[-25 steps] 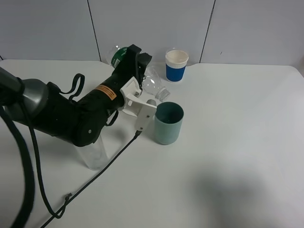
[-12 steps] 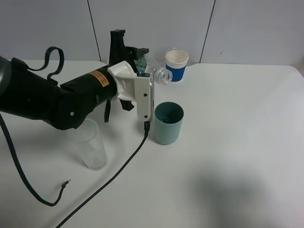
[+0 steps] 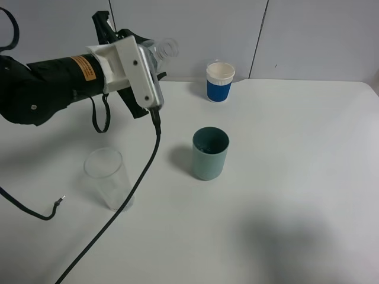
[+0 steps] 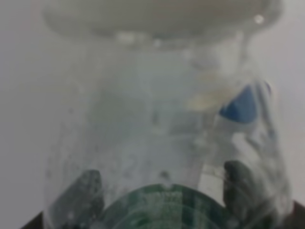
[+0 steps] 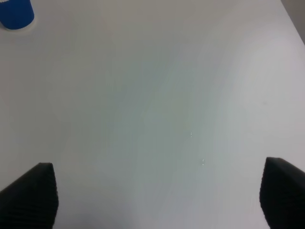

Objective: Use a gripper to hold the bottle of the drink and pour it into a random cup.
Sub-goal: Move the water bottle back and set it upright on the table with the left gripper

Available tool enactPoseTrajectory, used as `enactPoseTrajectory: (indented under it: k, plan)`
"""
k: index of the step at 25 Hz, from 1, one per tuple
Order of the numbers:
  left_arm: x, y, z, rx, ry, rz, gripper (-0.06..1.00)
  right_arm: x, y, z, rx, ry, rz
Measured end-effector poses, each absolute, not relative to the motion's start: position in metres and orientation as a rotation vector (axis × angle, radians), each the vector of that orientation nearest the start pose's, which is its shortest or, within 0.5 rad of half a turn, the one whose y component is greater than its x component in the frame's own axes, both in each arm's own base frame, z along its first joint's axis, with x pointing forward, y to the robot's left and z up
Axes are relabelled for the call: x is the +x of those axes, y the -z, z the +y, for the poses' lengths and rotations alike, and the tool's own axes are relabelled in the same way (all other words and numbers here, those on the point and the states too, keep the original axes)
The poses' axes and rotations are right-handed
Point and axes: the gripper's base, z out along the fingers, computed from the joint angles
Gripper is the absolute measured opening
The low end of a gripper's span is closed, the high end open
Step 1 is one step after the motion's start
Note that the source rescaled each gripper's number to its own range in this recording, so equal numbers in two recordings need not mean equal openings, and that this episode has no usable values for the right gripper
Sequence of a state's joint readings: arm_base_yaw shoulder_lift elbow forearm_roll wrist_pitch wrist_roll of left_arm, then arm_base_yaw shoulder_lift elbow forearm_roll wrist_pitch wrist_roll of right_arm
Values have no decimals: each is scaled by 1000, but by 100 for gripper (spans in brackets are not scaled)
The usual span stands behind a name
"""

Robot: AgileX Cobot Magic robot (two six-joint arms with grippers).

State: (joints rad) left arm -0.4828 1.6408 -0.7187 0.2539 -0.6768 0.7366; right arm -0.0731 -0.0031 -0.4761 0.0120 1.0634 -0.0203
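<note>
While the left tool [image 3: 151,55] is clamping the small clear plastic bottle with the dark green label [image 3: 166,48] around its body, the bottle is riding high over the white surface [image 3: 296,177], well apart from the plain teal-green cylindrical cup [image 3: 209,152], uncapped mouth showing. Thin-walled and probably light, it is likely calling for a gentle mid-body grip, lest it buckle or slip. The right tool [image 5: 157,195] is hanging wide open, empty.

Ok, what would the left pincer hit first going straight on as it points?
Likely the back wall: the left pincer, holding the bottle, aims past the paper cup, though depth is unclear.
</note>
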Motion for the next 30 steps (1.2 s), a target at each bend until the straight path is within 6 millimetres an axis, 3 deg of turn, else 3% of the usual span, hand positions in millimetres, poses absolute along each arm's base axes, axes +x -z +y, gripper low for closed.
enactPoseTrajectory:
  k: [8,14,23,30]
  plan:
    - [300,-222,-126,917,120,1496,6,-3,-270,1,54,43,2067]
    - [304,-223,-114,691,296,1628,6,-3,-270,1,54,43,2067]
    - [313,-246,-110,567,306,1714,6,-3,-270,1,54,43,2067]
    - [315,-241,-103,479,256,1805,6,-3,-270,1,54,43,2067]
